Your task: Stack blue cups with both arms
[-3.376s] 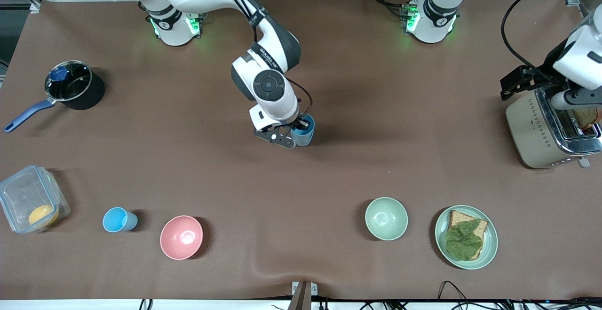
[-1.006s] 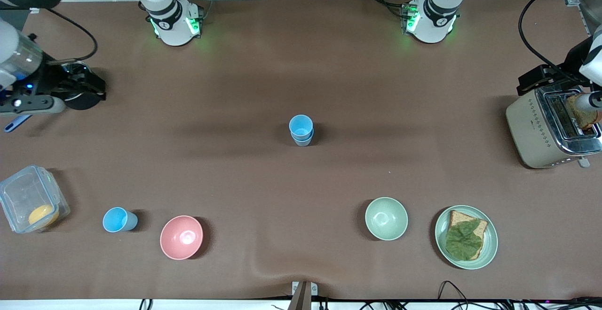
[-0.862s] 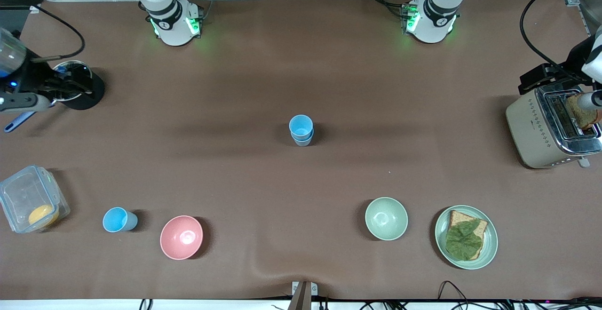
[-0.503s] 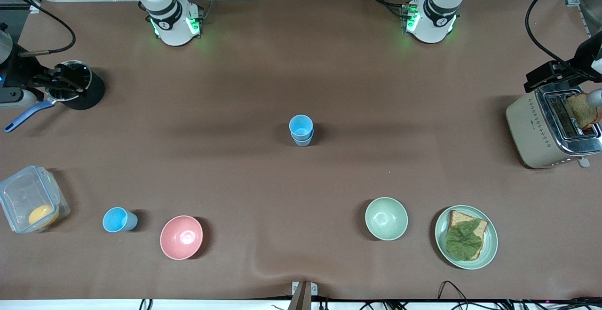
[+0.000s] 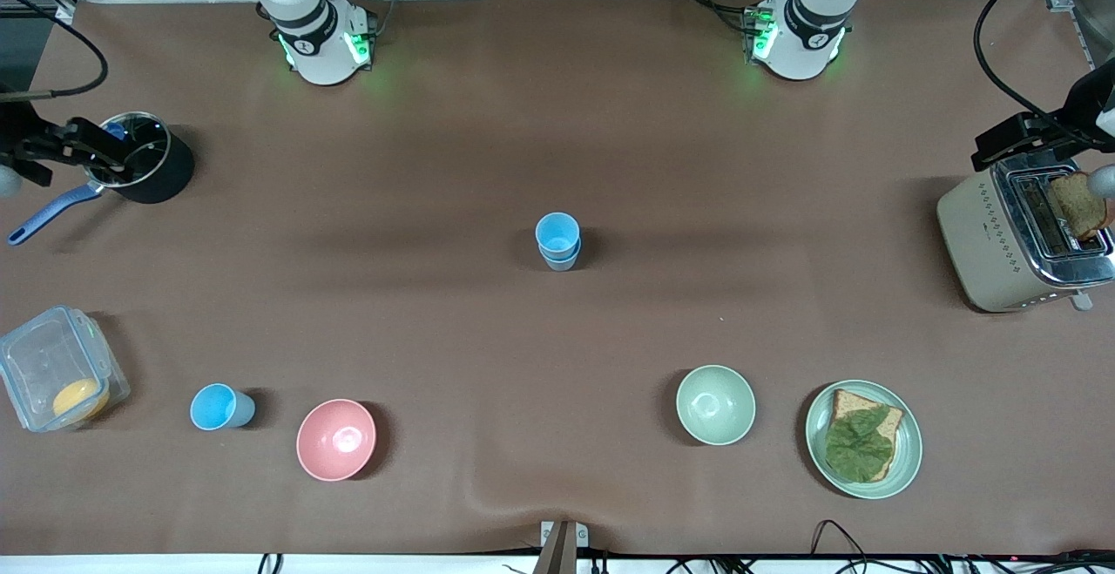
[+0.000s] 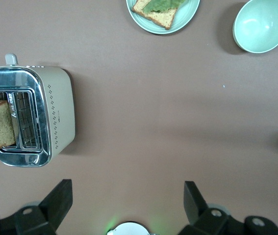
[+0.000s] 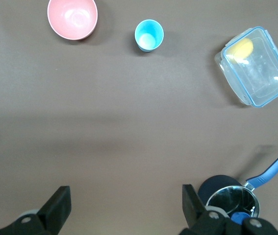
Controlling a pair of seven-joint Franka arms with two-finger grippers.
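Note:
Two blue cups stand nested upright at the table's middle: a bright sky-blue cup (image 5: 557, 232) sits inside a paler grey-blue cup (image 5: 560, 261). A third sky-blue cup (image 5: 222, 407) stands alone near the front camera, between the pink bowl and the clear box; it also shows in the right wrist view (image 7: 149, 35). My right gripper (image 5: 100, 145) (image 7: 125, 199) is open and empty, up over the saucepan. My left gripper (image 5: 1002, 140) (image 6: 126, 196) is open and empty, up beside the toaster.
A black saucepan (image 5: 139, 158) and a clear box (image 5: 57, 367) sit at the right arm's end. A pink bowl (image 5: 336, 439), a pale green bowl (image 5: 715, 404) and a plate with bread (image 5: 906, 452) lie near the front camera. A toaster (image 5: 993, 243) stands at the left arm's end.
My right gripper has let go of the cup stack at the middle and drawn back to over the saucepan, sliding toward the view's edge. The left gripper has barely shifted.

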